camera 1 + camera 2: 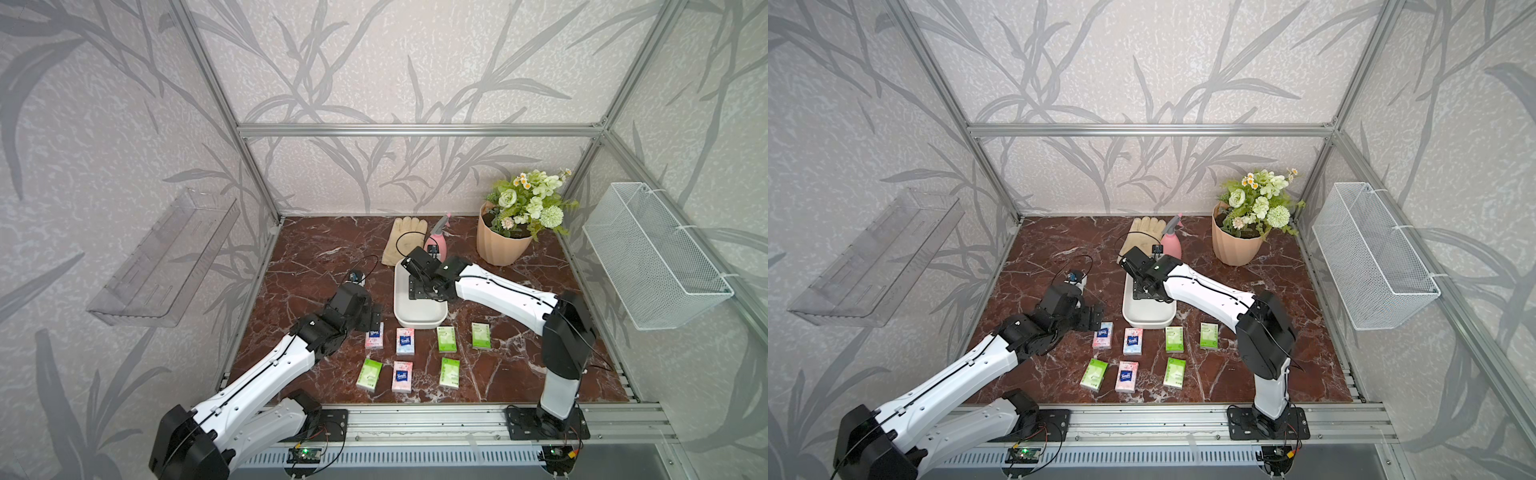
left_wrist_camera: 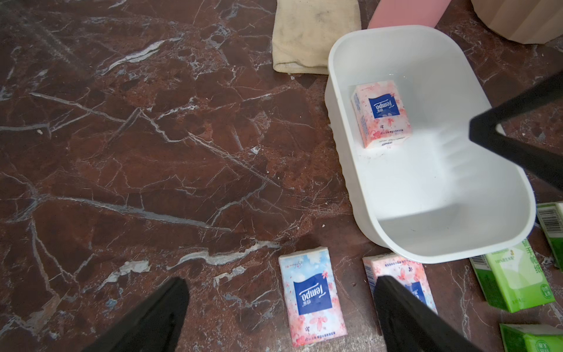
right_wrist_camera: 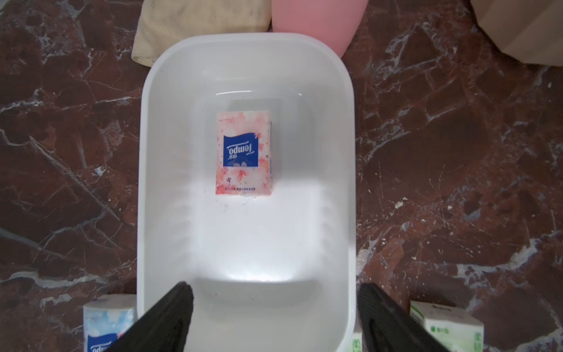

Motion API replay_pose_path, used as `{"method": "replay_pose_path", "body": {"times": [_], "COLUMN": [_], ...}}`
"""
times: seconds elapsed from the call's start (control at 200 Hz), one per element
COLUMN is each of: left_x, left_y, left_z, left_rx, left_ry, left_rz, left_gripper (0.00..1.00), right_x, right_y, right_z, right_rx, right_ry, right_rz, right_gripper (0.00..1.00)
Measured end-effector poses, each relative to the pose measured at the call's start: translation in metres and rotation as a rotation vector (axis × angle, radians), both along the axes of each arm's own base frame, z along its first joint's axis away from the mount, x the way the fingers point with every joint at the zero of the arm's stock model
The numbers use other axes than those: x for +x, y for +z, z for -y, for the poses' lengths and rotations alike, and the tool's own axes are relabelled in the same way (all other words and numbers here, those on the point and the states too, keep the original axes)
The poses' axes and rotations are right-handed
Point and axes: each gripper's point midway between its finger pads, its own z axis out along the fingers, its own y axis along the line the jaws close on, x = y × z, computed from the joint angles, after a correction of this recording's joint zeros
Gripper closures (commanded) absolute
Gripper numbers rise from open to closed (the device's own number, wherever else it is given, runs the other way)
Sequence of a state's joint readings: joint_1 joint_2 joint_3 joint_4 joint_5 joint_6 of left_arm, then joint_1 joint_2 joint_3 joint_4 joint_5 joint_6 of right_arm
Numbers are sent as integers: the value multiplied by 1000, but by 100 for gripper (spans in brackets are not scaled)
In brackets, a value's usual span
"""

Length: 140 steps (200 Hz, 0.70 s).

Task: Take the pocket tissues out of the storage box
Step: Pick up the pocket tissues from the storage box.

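The storage box (image 1: 420, 319) (image 1: 1148, 318) is a white shallow tub in the middle of the marble table. One pink packet of pocket tissues (image 3: 243, 152) (image 2: 380, 114) lies flat inside it, hidden in both top views by my right arm. Several more packets, pink (image 1: 405, 341) and green (image 1: 446, 339), lie in two rows on the table in front of the box. My right gripper (image 3: 275, 287) (image 1: 419, 293) hangs open above the box's near half, nothing between its fingers. My left gripper (image 2: 281, 282) (image 1: 374, 316) is open above a pink packet (image 2: 312, 297) left of the box.
A beige glove (image 1: 405, 241) and a pink spray bottle (image 1: 437, 245) lie right behind the box. A flower pot (image 1: 503, 247) stands at the back right. A wire mesh basket (image 1: 652, 257) hangs on the right wall, a clear tray (image 1: 166, 257) on the left wall.
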<state>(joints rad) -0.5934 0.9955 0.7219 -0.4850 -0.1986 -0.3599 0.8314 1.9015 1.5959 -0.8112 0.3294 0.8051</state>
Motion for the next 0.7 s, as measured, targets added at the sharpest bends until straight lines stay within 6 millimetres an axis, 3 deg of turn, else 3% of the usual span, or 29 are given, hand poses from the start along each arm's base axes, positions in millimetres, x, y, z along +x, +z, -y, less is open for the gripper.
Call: {"method": "replay_pose_path", "body": {"times": [0.365,0.7], "left_x": [-1,-2], "left_y": [-6,-9], "left_z": [-3,-3], "left_rx": [6,9], "left_ry": [15,16], "left_rz": [-7,-10], "left_gripper": [0,0], "right_x": [47,67], "right_y": [-49,-82], "right_z": [-20,-28], "right_rx": [-60,-52], "right_ry": [69,80], "right_rz": [-67,-127], "right_gripper": [11,14]}}
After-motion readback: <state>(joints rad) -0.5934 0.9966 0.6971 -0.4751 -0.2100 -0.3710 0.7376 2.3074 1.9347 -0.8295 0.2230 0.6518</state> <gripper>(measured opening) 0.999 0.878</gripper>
